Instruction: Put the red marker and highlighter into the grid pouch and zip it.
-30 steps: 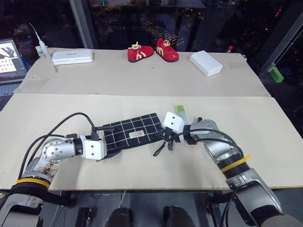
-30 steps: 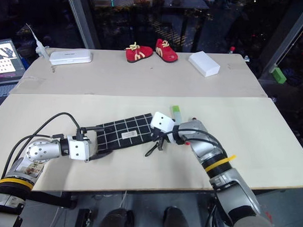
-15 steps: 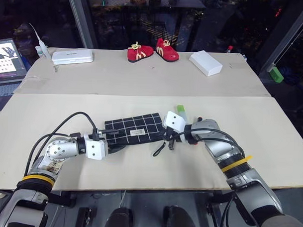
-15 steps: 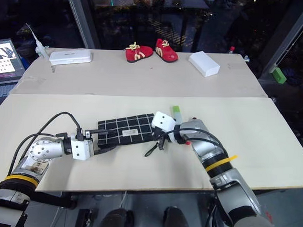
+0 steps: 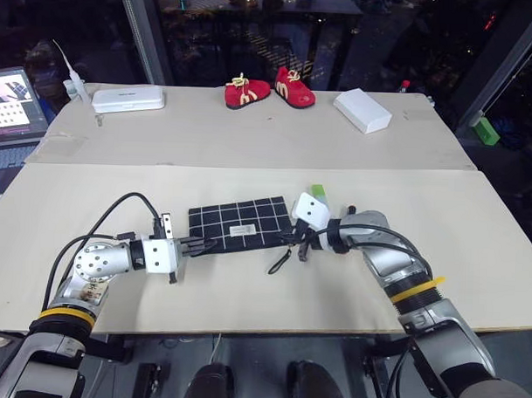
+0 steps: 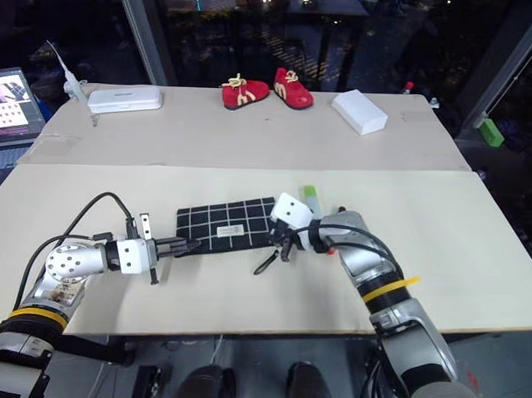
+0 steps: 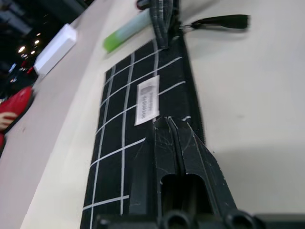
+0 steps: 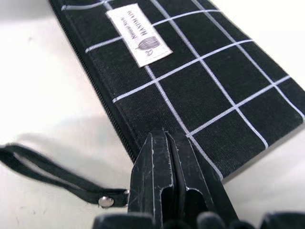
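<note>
The marker cannot be made out anywhere; a small red spot shows by the right wrist, too small to tell what it is. Most of the highlighter (image 5: 319, 191) is hidden behind the right hand's white housing, so just its bright green cap end pokes out on the far side, close beside the pouch's right end; in the left wrist view it shows as a pale green stick (image 7: 127, 30) lying just past the pouch's far corner. The pouch (image 5: 240, 222) lies flat near the middle of the worktop (image 5: 475, 232), a black fabric rectangle with thin white grid lines and a small white label (image 8: 138, 41) whose print reads "HANDMADE". Its zipper runs along the near edge, and whether the teeth are fully closed cannot be told. The black pull strap (image 5: 280, 260) trails off the pouch's near right corner onto the worktop, with a small metal snap at the end next to the pouch. The left hand (image 5: 200, 244) sits at the pouch's left end, fingers pressed together with the tips on the fabric (image 7: 167, 125); whether they pinch it cannot be told. The right hand (image 6: 283, 243) is at the pouch's right end, fingers shut side by side (image 8: 164, 157) at the zipper corner, with no clear hold on anything.
</note>
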You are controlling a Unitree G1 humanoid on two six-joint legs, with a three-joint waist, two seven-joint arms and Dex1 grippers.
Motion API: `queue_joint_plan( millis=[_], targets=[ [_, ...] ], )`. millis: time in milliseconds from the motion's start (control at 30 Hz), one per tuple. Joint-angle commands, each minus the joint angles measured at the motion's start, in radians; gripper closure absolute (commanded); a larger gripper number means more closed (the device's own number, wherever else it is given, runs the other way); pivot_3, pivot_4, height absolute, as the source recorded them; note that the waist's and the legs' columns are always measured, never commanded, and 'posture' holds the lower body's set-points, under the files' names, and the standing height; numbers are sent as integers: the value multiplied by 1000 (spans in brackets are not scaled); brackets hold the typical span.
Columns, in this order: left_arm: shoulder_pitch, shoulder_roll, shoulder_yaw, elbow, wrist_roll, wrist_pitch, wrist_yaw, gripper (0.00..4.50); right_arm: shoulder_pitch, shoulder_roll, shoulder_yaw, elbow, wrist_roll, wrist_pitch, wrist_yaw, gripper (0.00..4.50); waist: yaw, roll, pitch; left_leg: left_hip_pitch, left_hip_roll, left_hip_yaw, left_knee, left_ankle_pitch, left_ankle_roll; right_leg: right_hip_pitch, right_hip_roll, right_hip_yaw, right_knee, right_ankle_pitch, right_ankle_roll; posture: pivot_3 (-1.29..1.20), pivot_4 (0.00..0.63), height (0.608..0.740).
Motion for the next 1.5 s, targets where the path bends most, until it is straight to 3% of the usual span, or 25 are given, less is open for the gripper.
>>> queue_joint_plan(
  millis=[33,233,400,633,800,1133,1233,1400,1500],
  targets=[
    [5,-4,29,-39,-42,49,-2,4500,-47,4,-95,-60,96,110,5,3367,0,0,0,0,0,0,0,0,0,0,0,0,0,0,0,0,150,740],
    [31,-38,75,-99,-115,166,22,4500,-90,-23,-222,-183,303,344,67,1363,-1,0,0,-1,1,-2,0,0,0,0,0,0,0,0,0,0,150,740],
    [39,-59,113,-167,-157,254,29,4500,-94,-64,-228,-205,305,322,58,1363,1,0,0,-1,0,-4,0,0,0,1,0,-1,-1,0,0,0,150,740],
    [23,24,207,-180,-181,319,7,4500,-75,-47,-245,-188,284,250,-32,1363,-6,0,0,-1,0,-4,0,0,0,0,1,-1,-1,0,0,0,150,740],
    [58,73,227,-200,-181,332,-43,4500,-36,-45,-207,-194,268,229,-47,9,-3,0,0,-1,0,-4,0,0,0,0,0,-1,-1,0,0,0,150,740],
    [137,96,227,-214,-144,308,-88,4500,15,4,-99,-164,210,163,-62,9,-2,0,0,-1,0,-2,0,0,0,-1,0,-1,-1,0,0,0,150,740],
    [144,95,238,-214,-165,334,-91,3768,0,26,-87,-99,173,131,-89,0,-2,0,0,-1,0,-2,0,0,0,-1,0,-1,0,0,0,0,150,740],
    [153,94,257,-230,-209,376,-111,1848,-29,51,-82,-29,155,120,-89,0,-2,0,0,-1,0,-2,0,0,0,-1,0,0,-1,0,0,0,150,740],
    [160,95,263,-235,-207,374,-119,668,-47,65,-82,4,145,102,-91,805,-3,0,0,-1,0,-2,0,0,0,-1,0,0,-1,0,0,0,150,740]
  ],
)
